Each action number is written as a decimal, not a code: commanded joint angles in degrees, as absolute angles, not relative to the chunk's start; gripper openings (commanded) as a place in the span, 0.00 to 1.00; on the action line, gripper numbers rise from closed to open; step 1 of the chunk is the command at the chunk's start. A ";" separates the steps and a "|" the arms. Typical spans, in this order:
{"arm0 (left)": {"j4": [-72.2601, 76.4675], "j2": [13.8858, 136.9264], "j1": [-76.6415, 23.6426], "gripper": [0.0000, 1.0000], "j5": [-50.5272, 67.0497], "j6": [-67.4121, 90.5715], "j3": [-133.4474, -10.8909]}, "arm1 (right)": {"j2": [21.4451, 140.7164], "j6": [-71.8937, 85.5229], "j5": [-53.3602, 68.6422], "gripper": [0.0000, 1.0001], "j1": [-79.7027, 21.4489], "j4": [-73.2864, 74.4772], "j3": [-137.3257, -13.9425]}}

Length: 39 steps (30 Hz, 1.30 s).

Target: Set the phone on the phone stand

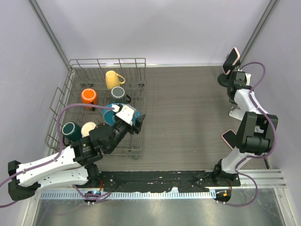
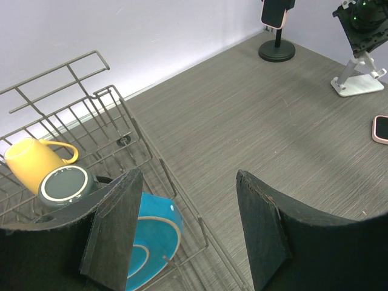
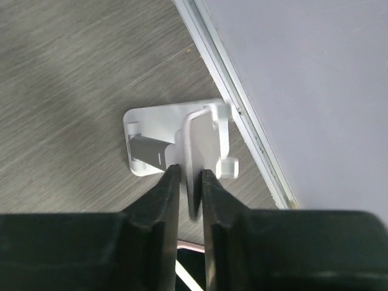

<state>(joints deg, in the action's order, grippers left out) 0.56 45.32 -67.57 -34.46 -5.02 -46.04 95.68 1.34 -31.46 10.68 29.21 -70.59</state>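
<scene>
The black phone stand (image 1: 229,79) with a round disc base stands at the far right, and a pink-cased phone (image 1: 231,60) sits in its top holder. Both show in the left wrist view, stand (image 2: 277,51) and phone (image 2: 275,12). A second pink phone (image 1: 229,137) lies flat on the table, also at the right edge of the left wrist view (image 2: 382,128). My right gripper (image 3: 189,173) is shut on the upright plate of a white folding stand (image 3: 151,136), between the two phones (image 1: 233,112). My left gripper (image 2: 187,176) is open and empty above the dish rack's right edge.
A wire dish rack (image 1: 136,61) at the left holds a yellow mug (image 1: 113,79), an orange mug (image 1: 88,97), a grey mug (image 1: 118,93), a blue cup (image 2: 151,236) and others. The walls stand close on the left, back and right.
</scene>
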 commanded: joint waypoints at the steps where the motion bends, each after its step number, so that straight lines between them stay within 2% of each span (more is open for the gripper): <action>1: 2.81 45.26 -67.94 0.67 -34.37 -4.66 -46.58 | 97.20 0.26 -36.73 0.08 8.27 29.53 -73.21; 3: 2.81 45.26 -67.94 0.67 -34.45 -4.66 -46.67 | 98.08 -0.87 -37.87 0.01 6.43 30.32 -73.74; 7: 2.90 45.70 -67.94 0.67 -34.63 -4.75 -46.58 | 98.35 -1.76 -39.82 0.00 0.01 31.55 -76.19; 10: 2.99 46.05 -67.94 0.67 -34.89 -5.01 -46.49 | 96.60 -4.73 -36.66 0.00 -7.72 31.64 -76.64; 18: 3.25 46.49 -67.94 0.67 -35.33 -5.62 -46.32 | 84.58 -19.15 -17.44 0.00 -28.62 26.11 -66.37; 22: 3.43 46.76 -68.03 0.67 -35.51 -5.80 -46.23 | 79.03 -21.97 -6.70 0.01 -33.73 25.58 -60.49; 25: 3.51 47.02 -67.94 0.67 -35.59 -5.98 -46.14 | 77.35 -23.64 -4.65 0.01 -37.07 26.71 -58.63; 26: 3.52 47.20 -67.94 0.67 -35.60 -5.98 -46.23 | 77.43 -23.38 -5.35 0.04 -37.79 27.76 -58.80; 30: 3.52 47.37 -67.94 0.67 -35.68 -6.15 -46.14 | 76.47 -21.19 -10.98 0.34 -39.64 31.99 -58.80; 32: 3.52 47.46 -67.94 0.67 -35.68 -6.15 -46.23 | 74.72 -20.13 -13.00 0.40 -40.08 32.25 -57.92; 33: 3.52 47.46 -67.94 0.67 -35.77 -6.15 -46.32 | 74.27 -19.52 -13.53 0.49 -40.17 32.60 -57.92; 34: 3.52 47.46 -67.94 0.67 -35.68 -6.24 -46.14 | 74.01 -17.77 -13.71 0.52 -40.34 33.04 -58.01; 35: 3.60 47.55 -67.94 0.67 -35.77 -6.33 -46.14 | 73.83 -16.97 -13.45 0.62 -40.43 33.48 -58.27; 39: 3.60 47.81 -67.94 0.67 -35.86 -6.59 -46.14 | 74.97 -9.86 -15.90 0.68 -40.87 35.76 -60.20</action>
